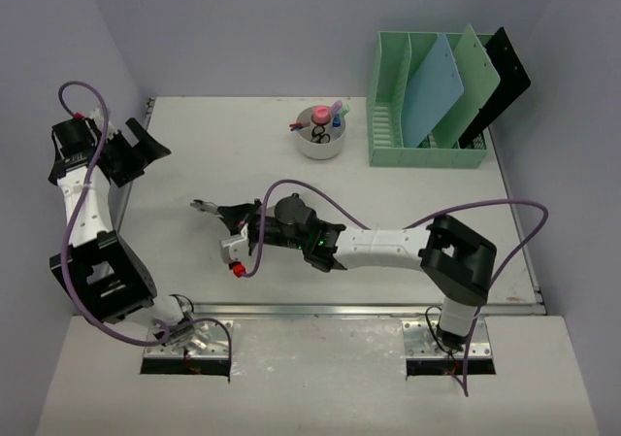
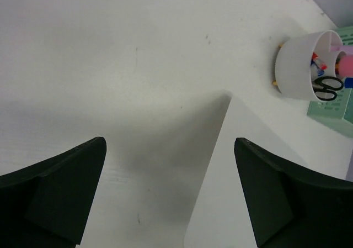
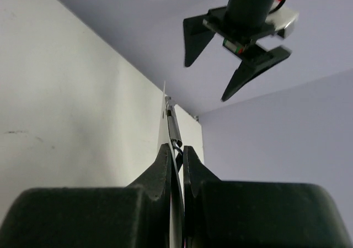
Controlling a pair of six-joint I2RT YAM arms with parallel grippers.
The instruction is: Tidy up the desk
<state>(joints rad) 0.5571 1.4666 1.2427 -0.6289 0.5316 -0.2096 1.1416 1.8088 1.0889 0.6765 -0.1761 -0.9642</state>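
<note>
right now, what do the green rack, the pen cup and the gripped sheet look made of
The green file rack: moulded plastic by its look, matte, even mint colour, slotted base. The white pen cup: probably plastic, smooth even wall; ceramic possible. The sheet in the right gripper: thin, white, straight-edged; card or plastic, cannot tell.

No writing can be read anywhere — not on the desk (image 1: 243, 145), the white sheet (image 2: 223, 187), the file rack (image 1: 388, 77), the cup (image 1: 320, 148).
</note>
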